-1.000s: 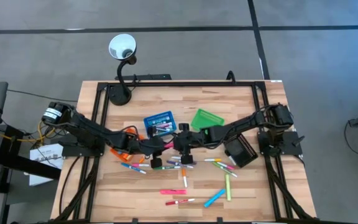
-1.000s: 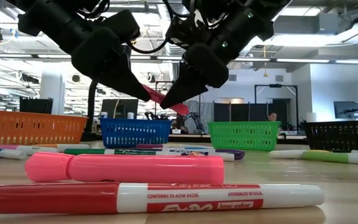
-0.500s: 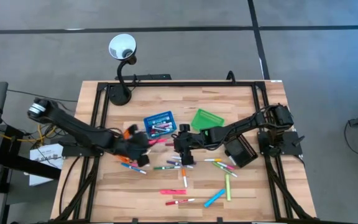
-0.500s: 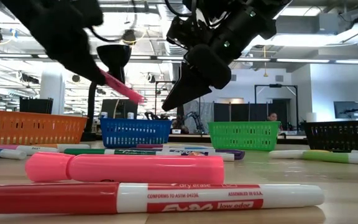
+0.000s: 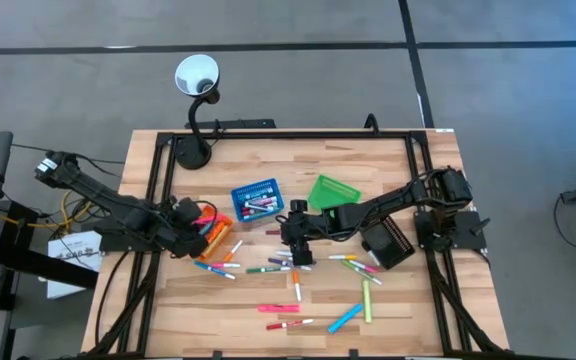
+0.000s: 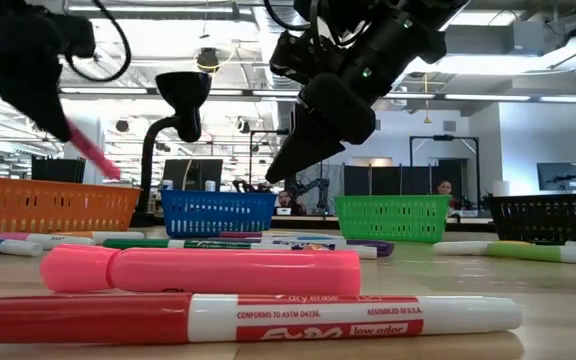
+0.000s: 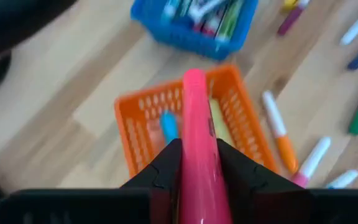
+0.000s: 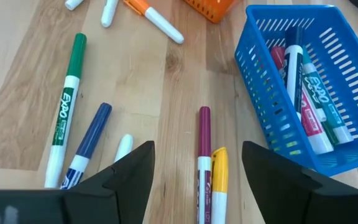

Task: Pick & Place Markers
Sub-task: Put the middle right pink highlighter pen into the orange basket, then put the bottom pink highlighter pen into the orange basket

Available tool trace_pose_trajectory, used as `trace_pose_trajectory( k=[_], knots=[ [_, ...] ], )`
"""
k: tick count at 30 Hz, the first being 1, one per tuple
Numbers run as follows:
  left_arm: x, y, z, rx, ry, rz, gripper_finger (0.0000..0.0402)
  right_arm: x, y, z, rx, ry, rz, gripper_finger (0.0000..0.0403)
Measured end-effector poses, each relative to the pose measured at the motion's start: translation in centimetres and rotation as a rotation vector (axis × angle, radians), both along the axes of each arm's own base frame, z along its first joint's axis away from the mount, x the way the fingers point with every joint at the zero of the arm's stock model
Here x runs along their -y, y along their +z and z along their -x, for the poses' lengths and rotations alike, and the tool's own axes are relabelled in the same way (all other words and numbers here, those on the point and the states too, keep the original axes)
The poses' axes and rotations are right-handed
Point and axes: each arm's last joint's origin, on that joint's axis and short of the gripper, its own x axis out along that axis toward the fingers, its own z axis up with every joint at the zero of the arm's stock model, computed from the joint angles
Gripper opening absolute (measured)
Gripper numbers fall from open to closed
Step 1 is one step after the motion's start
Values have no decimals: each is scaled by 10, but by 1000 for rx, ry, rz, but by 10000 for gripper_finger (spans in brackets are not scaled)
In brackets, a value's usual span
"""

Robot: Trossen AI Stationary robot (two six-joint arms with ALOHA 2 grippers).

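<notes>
Left tool [image 7: 194, 165] clenches pink marker [image 7: 194, 124] mid-barrel over orange basket [image 7: 135, 130]; light, stiff, prob. slippery. Right tool [image 8: 197, 165] released.

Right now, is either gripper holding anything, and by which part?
The left gripper grips an all-pink marker pen partway along its barrel, one end sticking out over the orange mesh basket. The right gripper stands open and holds nothing.

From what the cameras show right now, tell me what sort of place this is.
Probably a robotics lab or open workshop. The wooden table sits in a black frame on a bare grey floor. The low view shows a large hall with ceiling strip lights, monitors, and a person seated behind the green basket.
</notes>
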Motion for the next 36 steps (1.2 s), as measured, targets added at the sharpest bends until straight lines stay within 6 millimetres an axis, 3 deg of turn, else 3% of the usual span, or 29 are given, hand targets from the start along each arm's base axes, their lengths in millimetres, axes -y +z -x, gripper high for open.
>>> trace_pose_trajectory(
  k=[8,12,27,36],
  knots=[
    [-1,-43,6,-127,129,64,76,0,-1,1,-10,2,0,234],
    [0,-50,2,-84,138,29,77,0,-1,1,-10,4,0,234],
    [2,-49,-3,-52,119,17,166,0,-1,1,-10,4,0,234],
    [14,-10,-29,142,-20,-28,149,0,-1,1,-8,4,0,234]
  ],
)
